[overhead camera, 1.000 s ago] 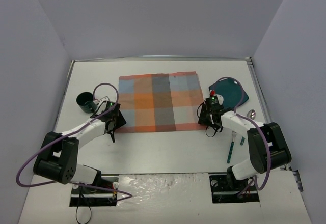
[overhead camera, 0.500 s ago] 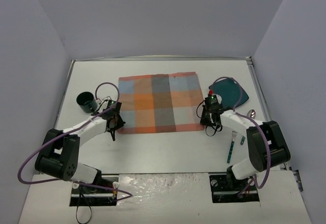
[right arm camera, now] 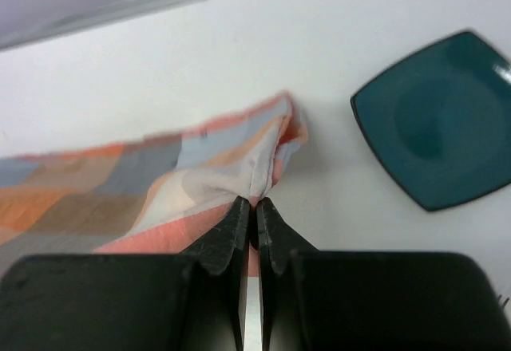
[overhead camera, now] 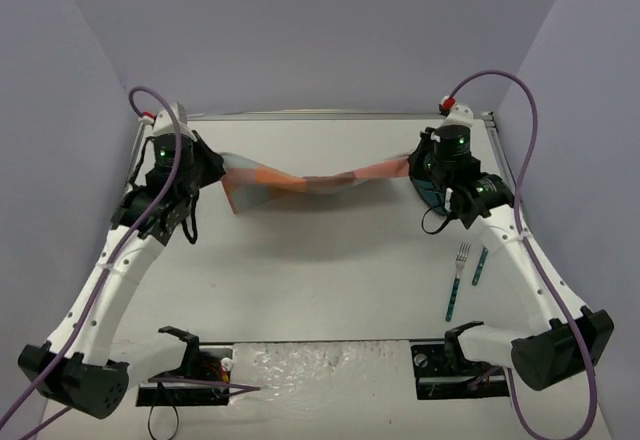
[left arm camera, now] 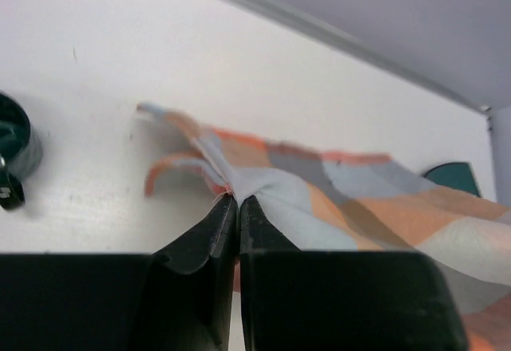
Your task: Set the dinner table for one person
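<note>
The plaid placemat [overhead camera: 310, 182] hangs in the air above the back half of the white dinner table [overhead camera: 320, 280], stretched between my two grippers and sagging in the middle. My left gripper [overhead camera: 222, 172] is shut on its left corner; in the left wrist view the cloth [left arm camera: 343, 199] bunches right at the closed fingertips of the left gripper [left arm camera: 238, 198]. My right gripper [overhead camera: 412, 168] is shut on the right corner, and the right wrist view shows the fabric [right arm camera: 120, 183] pinched at the tips of the right gripper [right arm camera: 256, 201].
A teal square plate [right arm camera: 439, 124] lies on the table to the right of the cloth, mostly hidden behind my right arm from above. A dark green mug [left arm camera: 12, 147] stands at the left. A fork [overhead camera: 458, 265] and a second teal-handled utensil [overhead camera: 480, 265] lie near the right front.
Both grippers closed on the placemat's near corners, then both arms rose and swung toward the back, lifting the cloth off the table.
</note>
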